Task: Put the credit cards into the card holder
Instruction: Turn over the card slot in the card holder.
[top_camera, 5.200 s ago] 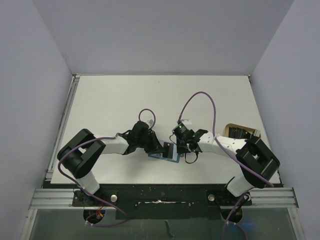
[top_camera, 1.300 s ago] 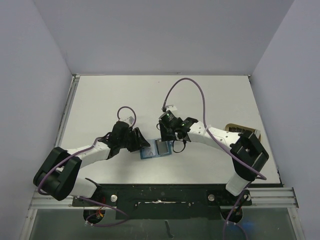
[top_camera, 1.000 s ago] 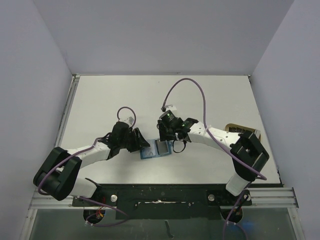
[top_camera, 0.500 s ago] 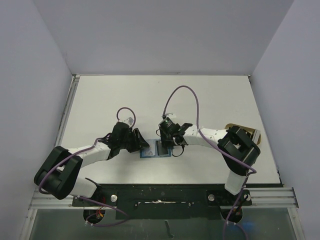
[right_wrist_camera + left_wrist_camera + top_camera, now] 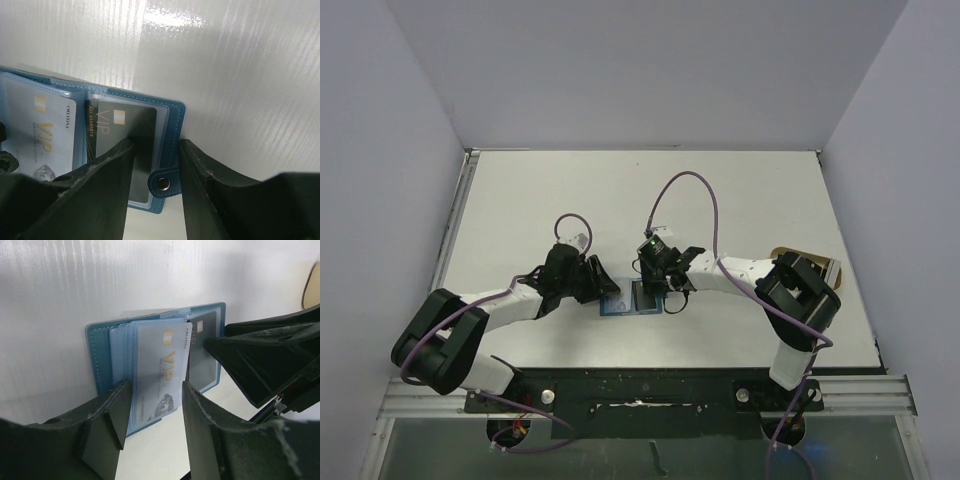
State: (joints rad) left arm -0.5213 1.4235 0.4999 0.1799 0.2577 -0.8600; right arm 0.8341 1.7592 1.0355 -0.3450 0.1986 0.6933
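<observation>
The card holder (image 5: 632, 300) lies open and flat on the white table, teal outside (image 5: 100, 350) with light blue sleeves. A pale blue VIP card (image 5: 160, 360) sits in its left sleeve. A dark VIP card (image 5: 120, 125) sits in the right pocket. My left gripper (image 5: 155, 412) is open and straddles the near end of the pale card's sleeve. My right gripper (image 5: 157, 170) is open too. One of its fingers is over the dark card's pocket and the other is just outside the holder's right edge. The snap tab (image 5: 161, 183) shows between them.
A tan, dark-topped object (image 5: 802, 262) lies at the table's right edge, behind the right arm. Both arms meet low over the near middle of the table (image 5: 640, 200). Grey walls enclose the left, back and right sides.
The right gripper has narrowed its jaws and settled over the holder's right edge, while its elbow swung in. The holder now lies squarer to the table edge. The left arm has barely moved.
</observation>
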